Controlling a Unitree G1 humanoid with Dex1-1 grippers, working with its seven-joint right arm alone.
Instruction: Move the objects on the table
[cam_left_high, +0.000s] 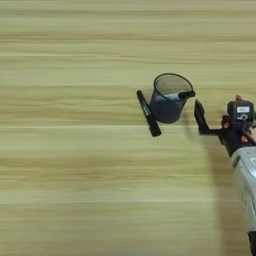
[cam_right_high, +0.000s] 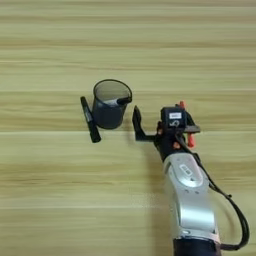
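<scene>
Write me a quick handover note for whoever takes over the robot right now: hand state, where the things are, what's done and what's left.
Right hand: just right of the mesh pen cup, not touching anything visible. One black finger shows clearly; the hand is open.
Cup: upright on the table, with a black pen resting inside, its end poking over the right rim.
Black marker: lying flat on the table at the cup's left side, close against it.
Done: one pen is in the cup.
Left: probably the marker, which is outside the cup. No green block is in view.
</scene>
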